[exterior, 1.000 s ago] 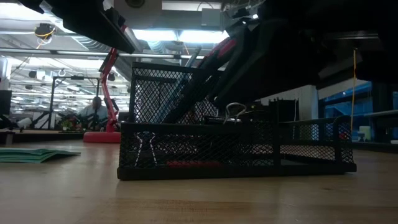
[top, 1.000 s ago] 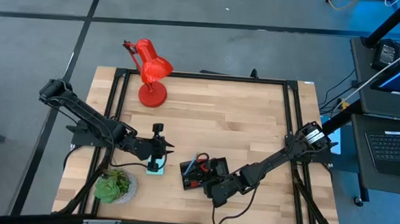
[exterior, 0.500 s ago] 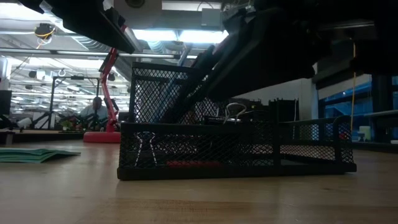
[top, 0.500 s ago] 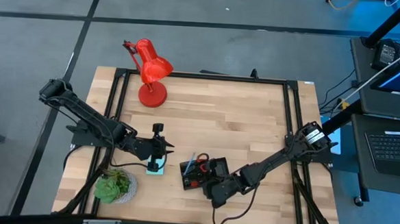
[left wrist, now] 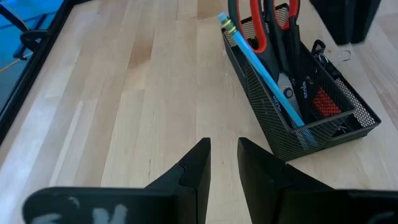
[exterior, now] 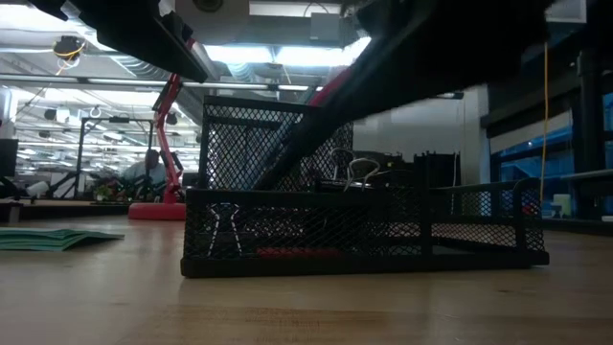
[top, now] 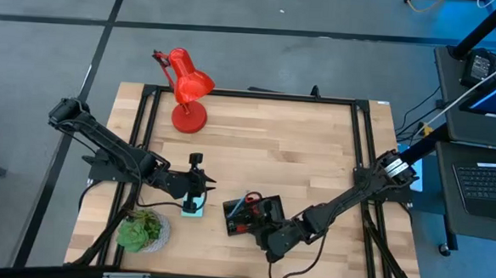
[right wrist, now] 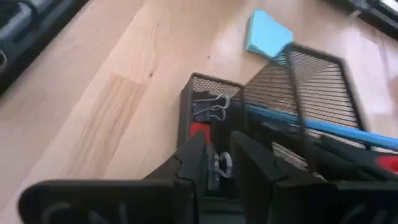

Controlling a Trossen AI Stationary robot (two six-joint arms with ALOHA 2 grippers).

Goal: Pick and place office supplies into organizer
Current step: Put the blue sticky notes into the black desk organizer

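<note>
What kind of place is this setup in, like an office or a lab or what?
Probably a robotics lab or open workshop. A framed wooden table stands on bare grey floor, a laptop sits on a side stand, and the low view shows a big open room with ceiling lights and other workbenches behind the mesh organizer.

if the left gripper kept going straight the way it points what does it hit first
Probably bare table. The left gripper has its fingers slightly apart with nothing between them; the organizer sits off to one side of its line, though depth is unclear.
</note>
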